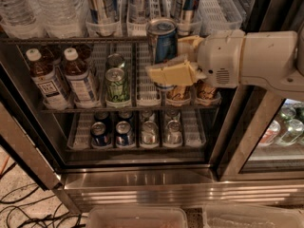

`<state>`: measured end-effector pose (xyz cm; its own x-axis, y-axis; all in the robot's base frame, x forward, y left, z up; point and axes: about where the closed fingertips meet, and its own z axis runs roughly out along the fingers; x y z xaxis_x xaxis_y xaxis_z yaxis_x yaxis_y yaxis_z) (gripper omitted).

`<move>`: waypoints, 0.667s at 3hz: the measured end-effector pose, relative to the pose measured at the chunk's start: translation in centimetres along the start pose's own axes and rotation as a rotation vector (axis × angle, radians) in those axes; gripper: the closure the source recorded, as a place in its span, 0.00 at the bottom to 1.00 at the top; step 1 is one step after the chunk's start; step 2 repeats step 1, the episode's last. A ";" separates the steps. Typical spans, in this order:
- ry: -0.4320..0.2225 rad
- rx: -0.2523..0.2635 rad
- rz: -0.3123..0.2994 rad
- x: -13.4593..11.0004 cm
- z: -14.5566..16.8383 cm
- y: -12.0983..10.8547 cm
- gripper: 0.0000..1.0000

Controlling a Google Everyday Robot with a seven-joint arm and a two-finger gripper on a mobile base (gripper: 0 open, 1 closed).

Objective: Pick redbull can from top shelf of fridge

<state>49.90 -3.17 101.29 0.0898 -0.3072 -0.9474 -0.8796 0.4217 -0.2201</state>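
Observation:
The redbull can (162,41), slim and blue-and-silver with a silver lid, stands upright between my gripper's cream fingers (172,73). My gripper (175,57) is shut on it, in front of the top shelf's dark front rail (71,40) and a little below the shelf level. My white arm (251,58) comes in from the right. More tall cans (102,4) stand in clear lane trays on the top shelf of the fridge (142,184). The lower part of the held can is hidden by the fingers.
Water bottles (52,8) stand on the top shelf at left. The middle rack holds two tea bottles (78,77), a green can (117,84) and brown cans partly behind my gripper. Short cans (123,133) fill the lower rack. Cables (19,208) lie on the floor at left.

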 end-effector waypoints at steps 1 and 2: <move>0.001 -0.017 -0.003 -0.1 0.0 0.5 1.00; 0.001 -0.017 -0.003 -0.1 0.0 0.5 1.00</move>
